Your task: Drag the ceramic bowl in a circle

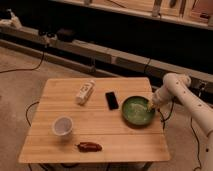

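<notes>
The green ceramic bowl (137,111) sits on the wooden table (95,125) at its right edge, wide and shallow with pale swirl marks inside. My gripper (150,105) comes in from the right on a white arm (177,87) and rests at the bowl's right rim, its tip over the inside of the bowl. It touches or nearly touches the rim.
A small white cup (62,125) stands at the table's front left. A reddish-brown oblong object (89,146) lies near the front edge. A white bottle (85,91) and a black phone (111,100) lie at the back middle. Cables run over the floor around the table.
</notes>
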{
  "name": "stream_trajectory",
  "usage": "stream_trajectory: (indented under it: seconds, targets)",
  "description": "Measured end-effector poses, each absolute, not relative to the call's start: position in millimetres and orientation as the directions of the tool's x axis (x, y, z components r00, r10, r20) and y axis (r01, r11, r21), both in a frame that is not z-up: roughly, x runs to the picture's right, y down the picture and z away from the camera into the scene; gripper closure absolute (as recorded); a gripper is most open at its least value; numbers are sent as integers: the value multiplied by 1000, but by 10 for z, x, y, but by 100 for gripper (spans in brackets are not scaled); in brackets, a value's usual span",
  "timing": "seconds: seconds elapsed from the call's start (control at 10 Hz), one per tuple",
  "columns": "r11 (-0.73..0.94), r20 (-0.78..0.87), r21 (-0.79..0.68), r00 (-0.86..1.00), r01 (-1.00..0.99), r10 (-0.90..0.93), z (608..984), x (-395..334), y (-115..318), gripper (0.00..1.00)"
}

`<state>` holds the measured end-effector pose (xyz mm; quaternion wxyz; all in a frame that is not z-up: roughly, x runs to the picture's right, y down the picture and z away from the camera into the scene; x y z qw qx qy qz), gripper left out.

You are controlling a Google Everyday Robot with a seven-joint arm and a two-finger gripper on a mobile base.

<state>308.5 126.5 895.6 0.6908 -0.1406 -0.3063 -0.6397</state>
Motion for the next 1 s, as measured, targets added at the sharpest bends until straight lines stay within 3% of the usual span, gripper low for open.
stream_trajectory:
  seconds: [0.5, 1.0]
  targets:
    - [87, 577, 231, -65, 969, -814, 9143, 2749, 853, 89]
    - [8, 555, 304, -170, 953, -814, 9123, 2192, 764, 89]
